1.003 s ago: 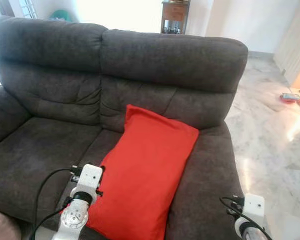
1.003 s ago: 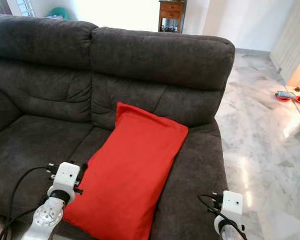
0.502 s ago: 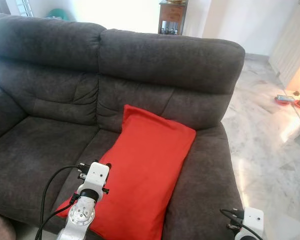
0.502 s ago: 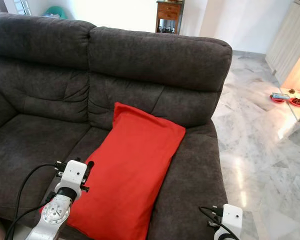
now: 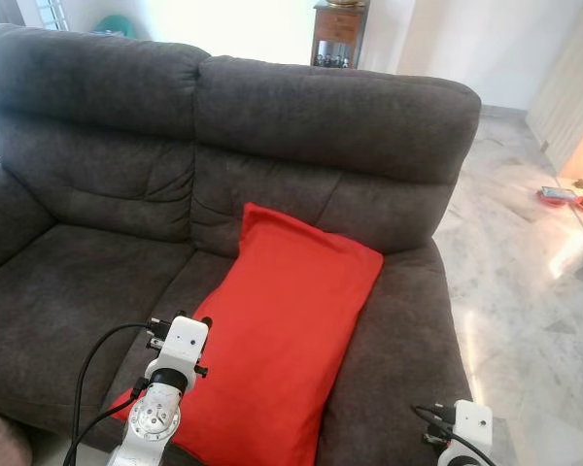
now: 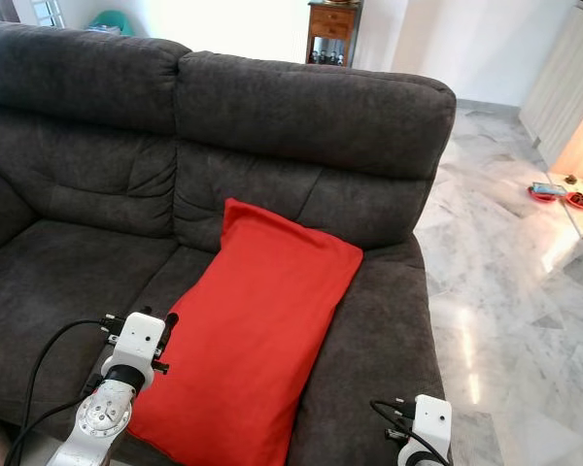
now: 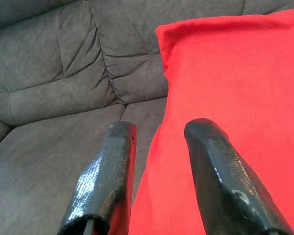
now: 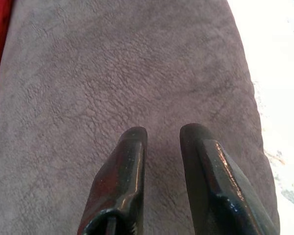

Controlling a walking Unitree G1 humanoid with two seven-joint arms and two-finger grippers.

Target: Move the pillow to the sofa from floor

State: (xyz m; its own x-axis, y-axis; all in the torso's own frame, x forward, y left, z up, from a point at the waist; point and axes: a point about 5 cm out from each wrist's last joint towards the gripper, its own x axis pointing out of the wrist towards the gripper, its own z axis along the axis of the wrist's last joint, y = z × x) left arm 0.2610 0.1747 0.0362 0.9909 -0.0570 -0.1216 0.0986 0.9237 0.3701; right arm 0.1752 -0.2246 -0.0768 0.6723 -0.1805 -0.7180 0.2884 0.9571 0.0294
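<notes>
A red pillow [image 5: 282, 330] lies slanted on the right seat of the dark grey sofa [image 5: 87, 282], its top corner leaning on the backrest. My left gripper [image 7: 160, 128] hovers at the pillow's near left edge, open, one finger over the red cloth and the other over the seat cushion [image 7: 54, 147]. The left wrist [image 5: 180, 342] is next to the pillow's lower left corner. My right gripper [image 8: 164, 131] is open with nothing held, just above the sofa's right seat cushion; its wrist [image 5: 468, 425] is at the cushion's near right edge.
Glossy marble floor [image 5: 525, 291] runs along the sofa's right side, with small red items [image 5: 564, 197] far right. A wooden cabinet [image 5: 338, 29] stands behind the backrest. The sofa's left seat is free. A pale wall panel [image 5: 575, 87] rises at the right.
The right wrist has sunk lower and a little left in the eye views. The camera has shifted slightly. The pillow and the left gripper stay about where they were.
</notes>
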